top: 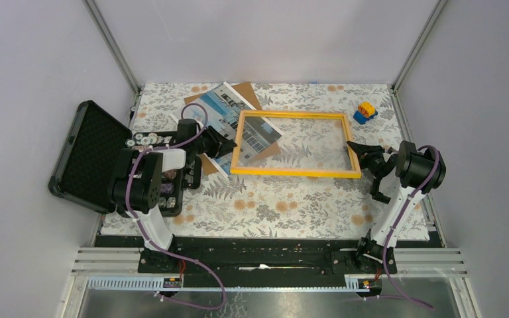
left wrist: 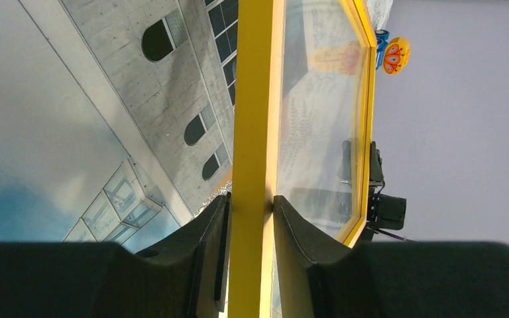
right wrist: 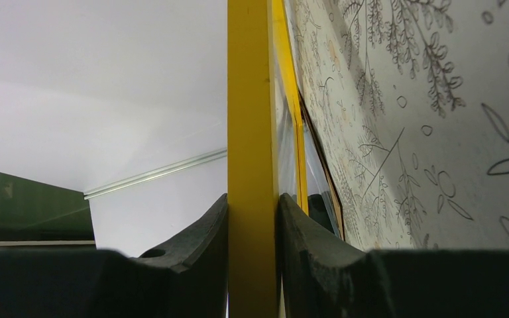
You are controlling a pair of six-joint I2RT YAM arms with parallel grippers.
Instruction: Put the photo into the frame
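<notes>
The thin yellow-orange picture frame (top: 295,172) is clamped at its 9 o'clock rail by the left gripper (top: 232,143) and at 3 o'clock by the right gripper (top: 352,146), while the blue-sky-and-building paper photo (top: 222,109), lying partly under its 10 o'clock corner, is not yet inserted.

Yellow frame (top: 296,172) overlaps one corner of the face-up photo (top: 220,109).

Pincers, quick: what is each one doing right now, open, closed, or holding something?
Left pincer: closed on the frame, gripping its left bar.
Right pincer: closed on the frame, gripping its right bar.
</notes>
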